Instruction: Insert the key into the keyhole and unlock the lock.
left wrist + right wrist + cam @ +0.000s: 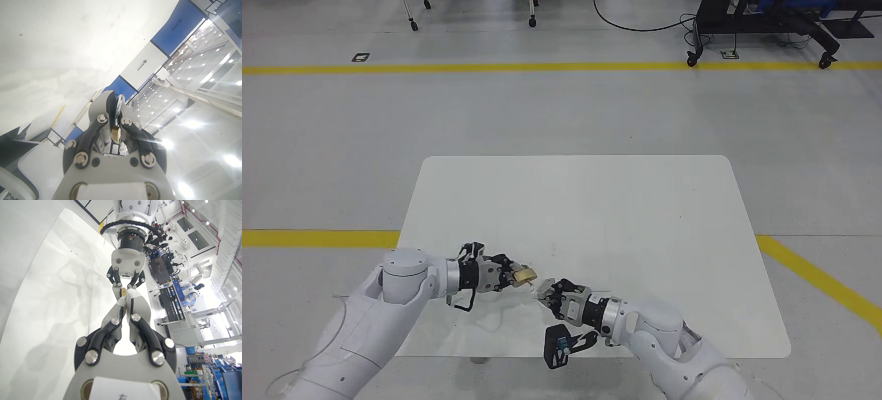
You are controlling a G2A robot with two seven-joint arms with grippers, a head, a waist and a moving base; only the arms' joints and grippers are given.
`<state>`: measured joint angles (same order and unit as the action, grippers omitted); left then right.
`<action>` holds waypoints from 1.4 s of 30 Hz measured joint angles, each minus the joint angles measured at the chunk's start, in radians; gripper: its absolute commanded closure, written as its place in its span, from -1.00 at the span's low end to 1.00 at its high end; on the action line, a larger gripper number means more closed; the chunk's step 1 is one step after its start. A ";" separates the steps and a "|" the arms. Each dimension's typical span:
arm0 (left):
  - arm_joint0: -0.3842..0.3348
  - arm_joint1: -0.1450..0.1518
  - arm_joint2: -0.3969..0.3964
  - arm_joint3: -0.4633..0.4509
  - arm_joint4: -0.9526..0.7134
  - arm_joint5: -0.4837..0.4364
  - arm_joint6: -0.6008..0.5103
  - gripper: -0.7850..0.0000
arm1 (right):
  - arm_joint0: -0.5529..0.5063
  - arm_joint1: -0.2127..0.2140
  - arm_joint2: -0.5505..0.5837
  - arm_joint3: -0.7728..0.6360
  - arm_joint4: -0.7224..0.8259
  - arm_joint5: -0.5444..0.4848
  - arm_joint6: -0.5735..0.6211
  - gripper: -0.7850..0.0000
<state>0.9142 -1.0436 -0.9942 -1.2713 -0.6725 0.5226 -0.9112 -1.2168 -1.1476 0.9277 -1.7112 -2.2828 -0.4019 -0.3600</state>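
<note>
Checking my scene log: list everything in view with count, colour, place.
table: one, white, under both arms.
lock: one, brass, over the table's near side, in the left end effector.
key: one, thin yellowish edge, in the right end effector, close to the lock.
floor lines: several, yellow, beyond and beside the table.
left end effector: one, white and black, shut on the lock.
right end effector: one, white and black, shut on the key.

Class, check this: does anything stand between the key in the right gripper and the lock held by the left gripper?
Nothing visible does. The right gripper, shut on the key, points straight at the lock in the left gripper, and the two almost meet. Whether the key is in the keyhole is hidden.
</note>
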 measured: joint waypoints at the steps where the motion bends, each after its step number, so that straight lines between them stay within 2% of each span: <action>1: 0.000 0.000 0.000 0.000 0.000 0.000 0.000 1.00 | -0.002 0.000 -0.001 -0.002 -0.003 0.000 0.008 1.00; 23: 0.017 0.001 -0.012 -0.015 0.013 0.005 0.001 1.00 | 0.013 -0.008 -0.030 -0.007 -0.014 -0.008 0.059 1.00; 42: 0.019 -0.001 -0.010 -0.023 0.021 0.010 -0.005 1.00 | 0.030 -0.019 -0.064 -0.010 -0.051 -0.031 0.152 1.00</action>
<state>0.9331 -1.0447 -1.0042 -1.2945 -0.6516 0.5324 -0.9160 -1.1866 -1.1667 0.8633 -1.7216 -2.3342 -0.4324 -0.2078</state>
